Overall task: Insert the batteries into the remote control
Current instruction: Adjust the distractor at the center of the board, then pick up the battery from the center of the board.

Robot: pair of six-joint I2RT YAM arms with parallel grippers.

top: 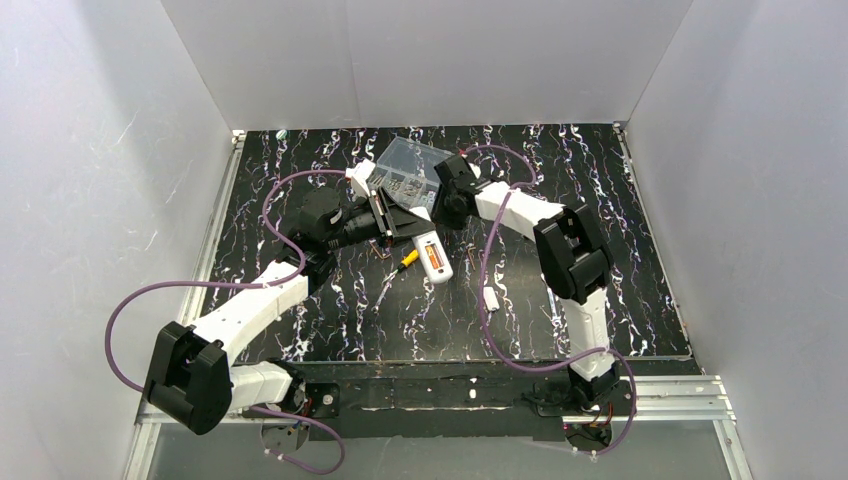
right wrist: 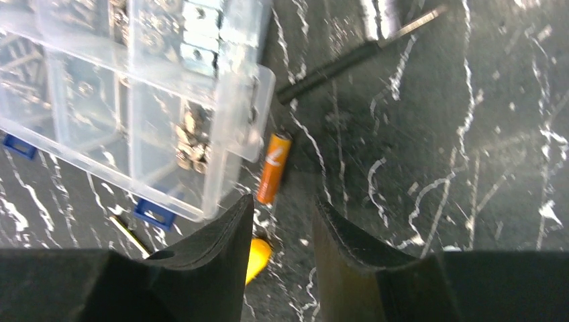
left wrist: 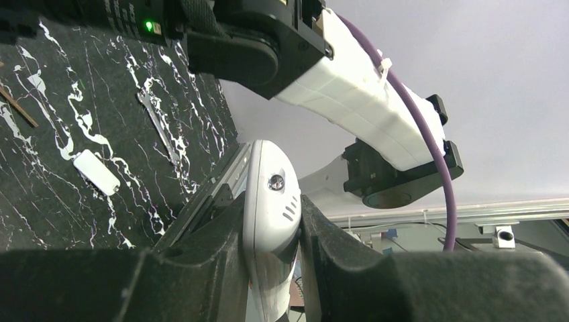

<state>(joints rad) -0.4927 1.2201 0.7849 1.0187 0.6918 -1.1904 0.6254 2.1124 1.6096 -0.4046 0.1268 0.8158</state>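
The left claw (left wrist: 272, 209) is clenched on the remote (left wrist: 268, 171) at mid-desk. A battery (top: 434, 260) shows orange in the remote's back. The other battery (right wrist: 274, 168) lies on the desk (right wrist: 436, 134) just beside the clear box (right wrist: 134, 100). It is just ahead of the right claw (right wrist: 282, 221), whose jaws stand apart, grasping nothing. Farther right lies a white plate (top: 491, 298).

- the table (top: 400, 320) is patterned black, veined with white like marble.
- the battery (right wrist: 274, 168) is coloured orange, marked in white.
- the remote (left wrist: 272, 201) is finished white-silver.
- the box (right wrist: 100, 80) is clear, with blue latches (right wrist: 153, 213).
- the cable (left wrist: 409, 97) is coloured purple.
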